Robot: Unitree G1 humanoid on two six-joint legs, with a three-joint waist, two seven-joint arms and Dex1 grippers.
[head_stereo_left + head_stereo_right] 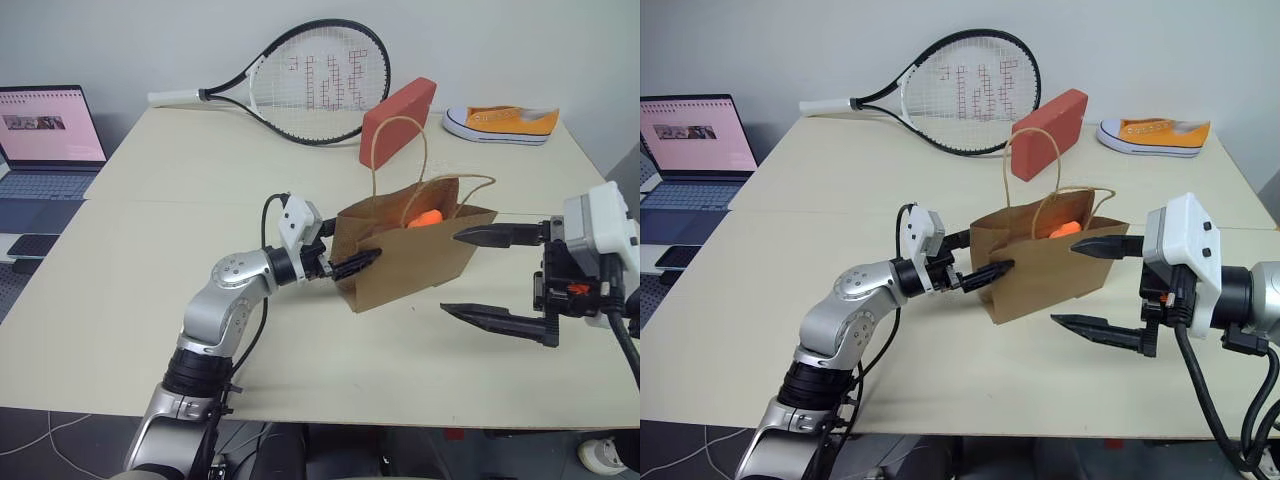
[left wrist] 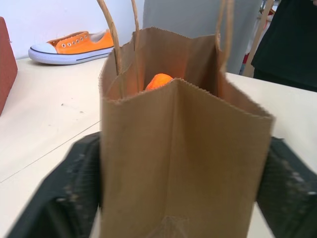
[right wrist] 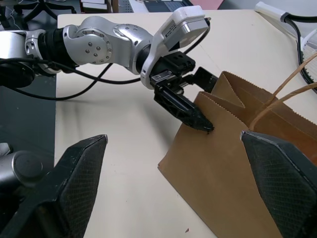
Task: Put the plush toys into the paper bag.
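Bag [image 1: 410,255] stands upright mid-table, mouth open, two loop handles up. Orange carrot toy [image 1: 425,218] sits inside, top just visible over the rim; left wrist view also shows its top near the rim. White egg toy not seen.

Left gripper [image 1: 340,256] is at the bag's narrow left end, one finger on each side of that end; left wrist view shows both fingers [image 2: 59,198] flanking the paper. Fingers close against the bag sides, but can't tell if they actually clamp it.

Right gripper [image 1: 495,275] hangs just right of the bag, fingers wide apart, nothing between them; upper finger tip near the bag's right top edge, lower finger over the table [image 1: 120,290].

Behind the bag: red block [image 1: 398,112] touching the racket [image 1: 300,80] head, sneaker [image 1: 500,122] at far right. Laptop [image 1: 45,150] off to the left, open.
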